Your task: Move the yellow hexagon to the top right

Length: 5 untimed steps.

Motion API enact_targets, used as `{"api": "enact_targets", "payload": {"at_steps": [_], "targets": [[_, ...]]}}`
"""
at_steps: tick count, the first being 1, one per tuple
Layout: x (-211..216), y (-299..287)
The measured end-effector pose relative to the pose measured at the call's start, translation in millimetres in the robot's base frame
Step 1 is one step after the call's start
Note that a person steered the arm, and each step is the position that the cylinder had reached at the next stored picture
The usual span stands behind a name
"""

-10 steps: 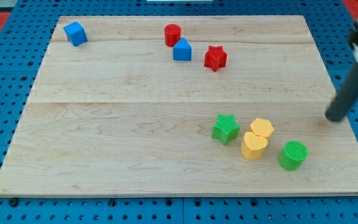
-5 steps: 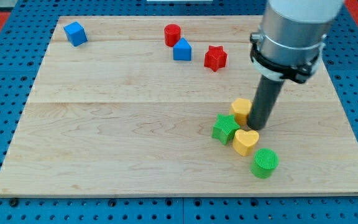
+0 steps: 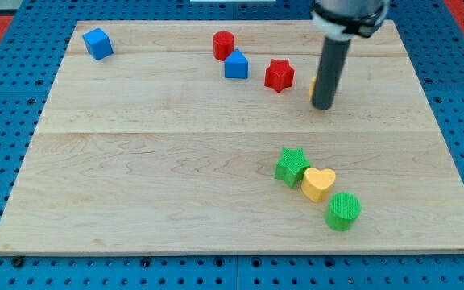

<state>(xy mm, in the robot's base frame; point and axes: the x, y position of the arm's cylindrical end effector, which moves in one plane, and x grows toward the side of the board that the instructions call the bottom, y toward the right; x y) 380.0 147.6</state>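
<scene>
The yellow hexagon (image 3: 313,85) is almost wholly hidden behind my rod; only a thin yellow sliver shows at the rod's left edge, right of the red star (image 3: 279,75). My tip (image 3: 323,105) rests on the board just below and in front of the hexagon, in the upper right part of the wooden board (image 3: 135,161).
A red cylinder (image 3: 223,44) and a blue block (image 3: 235,64) lie at top centre. A blue cube (image 3: 97,43) is at top left. A green star (image 3: 292,167), yellow heart (image 3: 319,184) and green cylinder (image 3: 344,211) sit in a diagonal row at lower right.
My rod moved up the view from beside the green star to the red star's right, and the yellow hexagon went up with it. The other blocks stayed put.
</scene>
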Motion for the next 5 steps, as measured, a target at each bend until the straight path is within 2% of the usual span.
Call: {"api": "enact_targets", "payload": {"at_steps": [1,2,3,5], "targets": [[-38.0,33.4],[-81.8,35.2],[-99.8,36.9],[-64.4,-9.3]]}}
